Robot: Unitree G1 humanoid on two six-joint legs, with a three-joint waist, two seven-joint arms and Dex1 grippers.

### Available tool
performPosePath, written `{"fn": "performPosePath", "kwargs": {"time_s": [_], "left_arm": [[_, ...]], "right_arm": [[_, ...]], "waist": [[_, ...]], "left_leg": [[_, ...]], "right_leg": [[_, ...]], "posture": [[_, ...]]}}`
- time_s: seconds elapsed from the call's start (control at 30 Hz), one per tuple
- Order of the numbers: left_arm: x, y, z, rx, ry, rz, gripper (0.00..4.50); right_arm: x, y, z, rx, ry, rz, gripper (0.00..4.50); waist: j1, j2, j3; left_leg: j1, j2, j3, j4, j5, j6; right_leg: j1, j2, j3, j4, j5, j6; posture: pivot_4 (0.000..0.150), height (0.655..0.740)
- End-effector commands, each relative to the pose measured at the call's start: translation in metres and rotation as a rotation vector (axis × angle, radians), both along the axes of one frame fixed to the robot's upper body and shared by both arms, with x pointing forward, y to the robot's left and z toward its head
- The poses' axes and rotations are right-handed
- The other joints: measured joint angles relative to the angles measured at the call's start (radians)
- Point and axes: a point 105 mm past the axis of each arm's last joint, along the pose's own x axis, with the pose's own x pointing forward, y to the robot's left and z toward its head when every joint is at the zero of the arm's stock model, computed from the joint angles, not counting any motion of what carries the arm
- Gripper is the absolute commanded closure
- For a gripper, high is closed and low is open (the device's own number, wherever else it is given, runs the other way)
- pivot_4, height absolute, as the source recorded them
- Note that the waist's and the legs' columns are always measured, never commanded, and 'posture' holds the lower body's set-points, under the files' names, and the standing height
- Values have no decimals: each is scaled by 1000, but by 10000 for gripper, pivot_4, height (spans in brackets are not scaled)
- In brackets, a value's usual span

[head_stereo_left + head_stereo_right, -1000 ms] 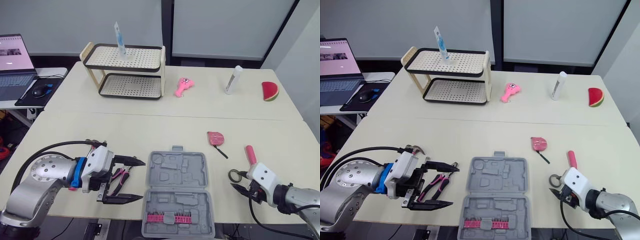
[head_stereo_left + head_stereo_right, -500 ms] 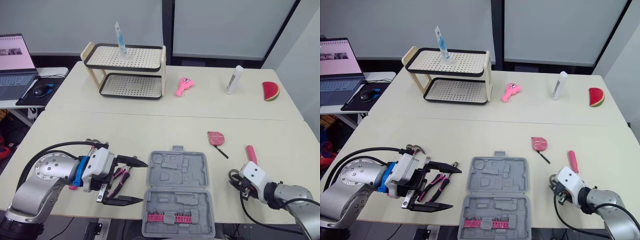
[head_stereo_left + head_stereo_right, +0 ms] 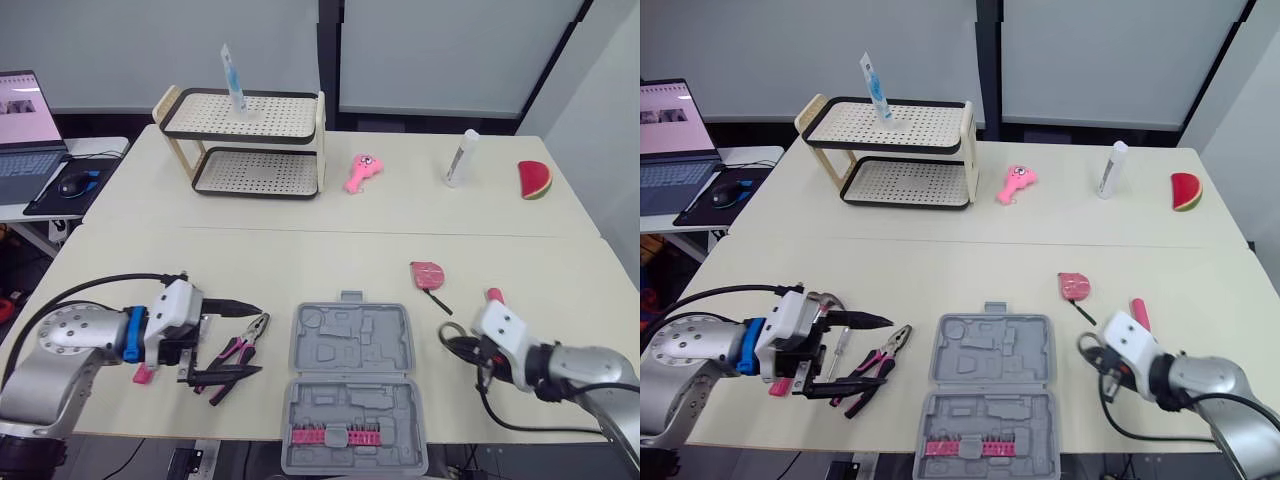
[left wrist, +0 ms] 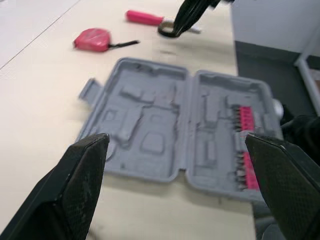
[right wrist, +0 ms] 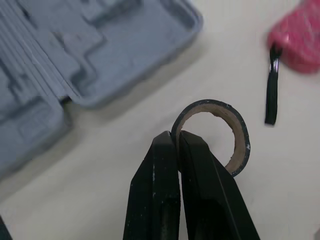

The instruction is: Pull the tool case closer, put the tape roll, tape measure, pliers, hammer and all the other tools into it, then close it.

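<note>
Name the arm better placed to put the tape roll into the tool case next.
Right. The right gripper is shut on the tape roll, just beside the open tool case. The left gripper is open by the pliers, on the case's left side.

Rack (image 3: 250, 136), pink toy (image 3: 358, 172), bottle (image 3: 458, 158) and watermelon slice (image 3: 534, 180) sit far back.

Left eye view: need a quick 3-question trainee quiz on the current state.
1. True or false: the tool case lies open.
2. Which tool lies nearest the left gripper, whose jaws are open?
3. The right gripper is shut on: A tape roll; B wrench; C drill.
Key: 1 true; 2 pliers; 3 A.
</note>
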Motion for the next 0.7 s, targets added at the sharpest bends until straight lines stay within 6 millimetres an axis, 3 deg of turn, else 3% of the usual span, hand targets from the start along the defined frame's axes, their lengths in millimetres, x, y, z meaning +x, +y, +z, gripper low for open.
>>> {"fn": "performPosePath", "kwargs": {"time_s": [0.03,0.13,0.33,0.53,0.7], "left_arm": [[4,12,7,21,-23,57,0],[3,15,7,39,-8,63,0],[3,17,9,57,2,67,0],[0,19,6,75,7,63,0],[-2,17,5,81,4,58,0]], "right_arm": [[1,51,12,82,11,125,44842],[16,97,12,133,30,195,44842],[30,147,4,137,53,276,44842],[51,167,-7,120,63,272,44842],[52,174,-12,116,83,297,44842]], "waist": [[-3,0,0],[-5,-2,2],[3,-1,2],[-8,0,2],[-8,0,2]], "left_leg": [[-2,0,-1,0,0,0],[-9,0,0,0,0,0],[-18,-1,-1,1,0,0],[-20,-1,-1,1,0,0],[-19,-1,-1,2,0,0]], "right_leg": [[-2,0,0,0,0,0],[-10,0,0,0,3,-2],[-17,-3,-3,0,3,-3],[-19,-2,-4,2,3,-3],[-18,-2,-4,5,3,-3]], "posture": [[1500,7350],[1500,7350],[1500,7350],[1500,7350],[1500,7350]]}}
